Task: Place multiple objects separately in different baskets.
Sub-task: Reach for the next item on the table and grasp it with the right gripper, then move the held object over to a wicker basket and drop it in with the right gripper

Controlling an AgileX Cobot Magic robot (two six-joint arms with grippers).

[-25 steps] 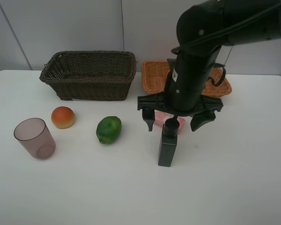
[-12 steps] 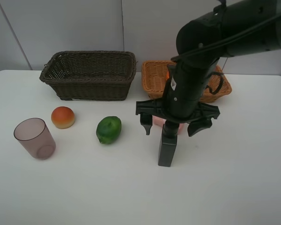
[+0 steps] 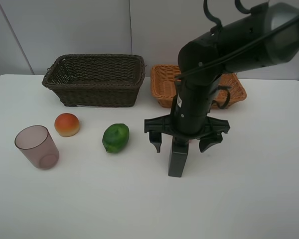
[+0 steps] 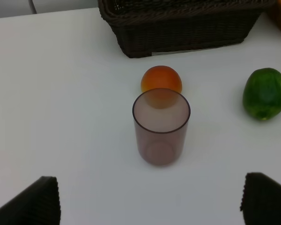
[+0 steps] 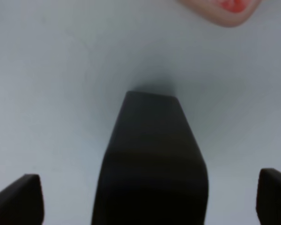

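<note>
Nearest in the exterior high view, low and just right of centre, the black rectangular bottle (image 3: 177, 159) stands upright on the smooth white table (image 3: 249, 199). It is matte and flat-sided, and narrows toward its top. The right gripper (image 3: 182, 141) hangs over it from a bulky black arm, its fingers (image 3: 155, 141) spread wide, one on each side of the bottle's upper part. The right wrist view shows the dark bottle in the middle with a clear gap to each fingertip. Beyond it is a blurred edge of the pink piece of meat, which the arm hides in the high view. Toward the left edge the translucent purplish plastic cup (image 3: 37, 146) stands open end up, its walls smooth and tapered. The left gripper (image 4: 150, 201) shows only in its wrist view, fingertips far apart, holding nothing, short of the cup. Farther back, left of centre, lie the glossy green lime (image 3: 115, 137) and the red-orange round fruit (image 3: 67, 124), apart from each other. At the back, upper left, sits the deep dark brown wicker basket (image 3: 94, 79). Beside it, upper middle, is the shallower orange-tan wicker basket (image 3: 163, 82), partly blocked by the arm.
</note>
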